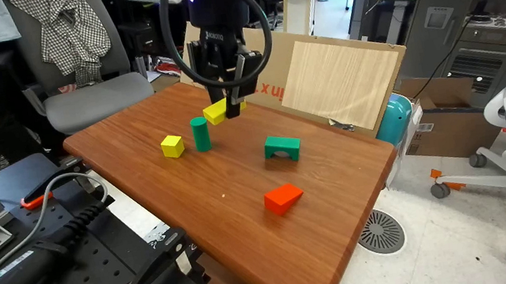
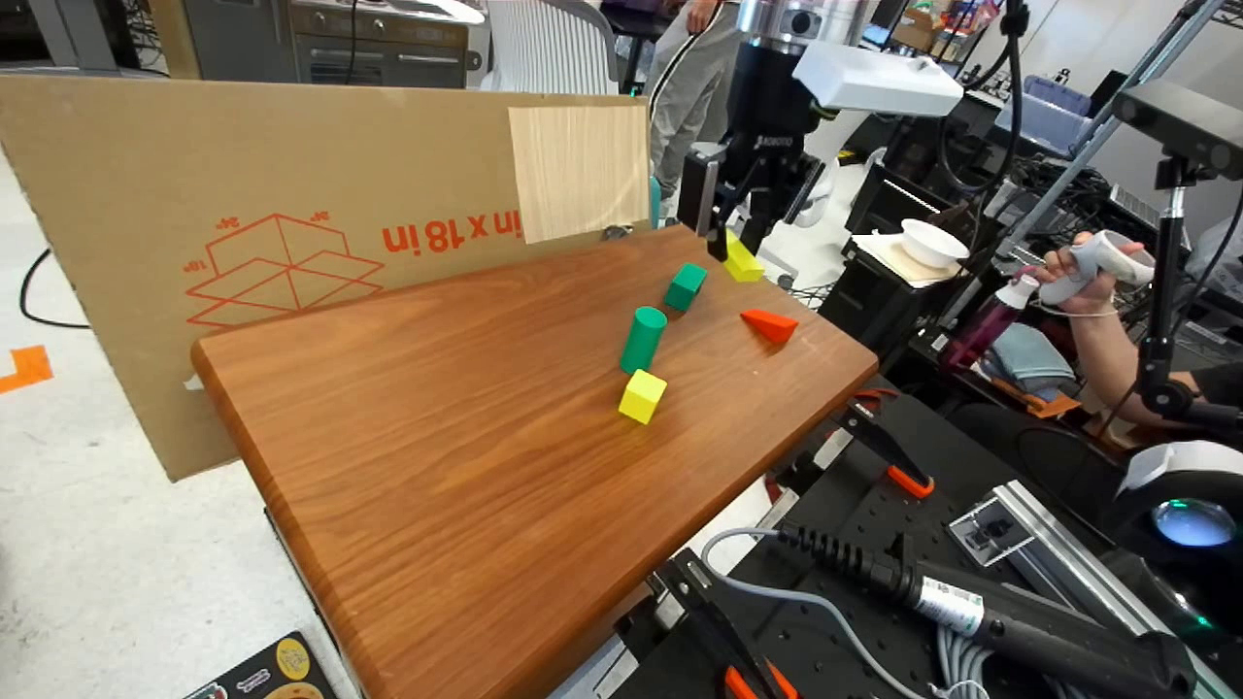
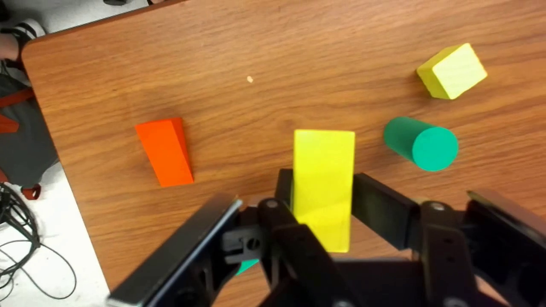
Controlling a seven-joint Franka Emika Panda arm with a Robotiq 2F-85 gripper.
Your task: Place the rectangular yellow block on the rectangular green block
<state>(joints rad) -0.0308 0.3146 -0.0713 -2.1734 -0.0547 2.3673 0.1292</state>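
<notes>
Above the table [image 1: 213,213], the jaws are closed on the yellow bar [image 3: 324,183] (the green arch [image 1: 284,142] sits apart).

In our wrist view, the claw [image 3: 326,194] mostly hides the rectangular green block [image 3: 246,266]. The table's [image 3: 324,55] long edge runs off-frame.

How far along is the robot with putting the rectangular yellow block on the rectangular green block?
The pick-up looks done: the rectangular yellow block is off the table. In hand: the gripper clamps it by its long sides. Left: the rectangular green block sits on the table with its top bare, so moving over it, lowering and letting go seem to remain.
</notes>
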